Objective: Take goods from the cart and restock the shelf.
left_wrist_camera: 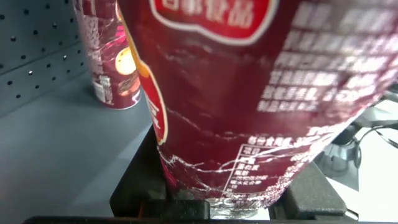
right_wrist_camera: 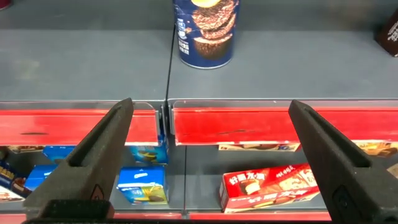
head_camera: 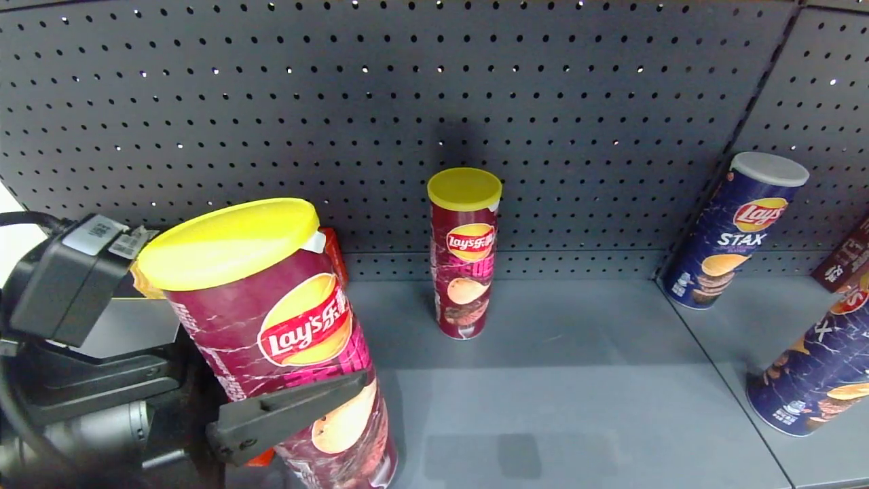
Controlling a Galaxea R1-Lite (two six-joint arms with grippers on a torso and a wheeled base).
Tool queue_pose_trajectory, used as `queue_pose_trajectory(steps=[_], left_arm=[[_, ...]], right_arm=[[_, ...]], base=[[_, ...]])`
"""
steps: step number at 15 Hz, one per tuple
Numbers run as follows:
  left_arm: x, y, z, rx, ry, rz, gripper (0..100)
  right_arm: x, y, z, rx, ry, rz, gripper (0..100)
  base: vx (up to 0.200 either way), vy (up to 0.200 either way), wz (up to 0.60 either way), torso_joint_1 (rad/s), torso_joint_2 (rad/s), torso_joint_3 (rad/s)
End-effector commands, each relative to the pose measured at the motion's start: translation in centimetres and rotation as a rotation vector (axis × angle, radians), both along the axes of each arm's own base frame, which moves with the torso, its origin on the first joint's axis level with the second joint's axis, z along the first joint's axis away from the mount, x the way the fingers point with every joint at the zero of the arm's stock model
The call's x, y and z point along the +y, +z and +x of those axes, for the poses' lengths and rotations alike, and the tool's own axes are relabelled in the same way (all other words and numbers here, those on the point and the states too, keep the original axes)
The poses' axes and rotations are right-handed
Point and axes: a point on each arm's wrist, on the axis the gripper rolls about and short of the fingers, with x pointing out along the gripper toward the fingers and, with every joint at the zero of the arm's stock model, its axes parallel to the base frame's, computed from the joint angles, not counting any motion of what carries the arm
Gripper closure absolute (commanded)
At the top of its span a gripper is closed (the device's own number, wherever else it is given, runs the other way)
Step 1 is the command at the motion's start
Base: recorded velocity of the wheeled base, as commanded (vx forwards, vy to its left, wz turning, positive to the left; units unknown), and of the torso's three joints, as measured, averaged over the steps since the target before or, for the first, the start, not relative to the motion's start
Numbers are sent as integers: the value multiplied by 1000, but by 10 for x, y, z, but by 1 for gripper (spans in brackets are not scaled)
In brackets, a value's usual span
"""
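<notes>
Left gripper (head_camera: 299, 407): sitting at the lower left of the head frame; it is clamping the held can, one dark finger (head_camera: 292, 407) crossing the can's front, the other hidden behind it.
Held can (head_camera: 271, 326): a red chip can with a yellow lid, leaning slightly at the lower left of the frame above the shelf's front part; whether its base is touching the shelf cannot be told; in the left wrist view its red wall (left_wrist_camera: 249, 93) is sitting between the two fingers.
Shelf (head_camera: 577, 394): a grey board spreading across the lower half of the frame, backed by a dark pegboard (head_camera: 407, 102).
Standing can (head_camera: 464, 258): a matching red can standing upright at the centre, against the pegboard, well apart from the held can.
Blue cans: one (head_camera: 733, 231) standing at the right near the back; another (head_camera: 815, 380) standing at the lower right edge.
Right gripper (right_wrist_camera: 211, 168): spread wide and gripping nothing, facing a red rail (right_wrist_camera: 249, 124) along the shelf edge; a blue can (right_wrist_camera: 206, 31) is standing beyond the rail; blue packs (right_wrist_camera: 140, 183) and a red box (right_wrist_camera: 273, 183) are lying on the level below.
</notes>
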Motion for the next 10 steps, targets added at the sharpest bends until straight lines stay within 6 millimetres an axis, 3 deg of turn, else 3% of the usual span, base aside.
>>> queue_pose_trajectory(steps=[1,5,6,7,8,10], left_arm=[[-4,-6,8,17,2,27,100],[-5,-7,11,9,7,38,100],[-5,-6,11,8,8,37,100],[-5,-6,10,9,10,38,100],[-5,-7,11,10,10,39,100],[-5,-8,11,10,11,41,100]], right_arm=[[0,0,0,1,1,-1,0],[0,0,0,1,15,-12,0],[0,10,-2,-36,21,-11,0],[0,50,-5,-82,24,10,0],[0,74,5,-36,39,7,0],[-1,85,4,-72,84,-35,0]], base=[[0,0,0,0,0,0],[0,0,0,0,0,0],[0,0,0,0,0,0],[0,0,0,0,0,0],[0,0,0,0,0,0],[0,0,0,0,0,0]])
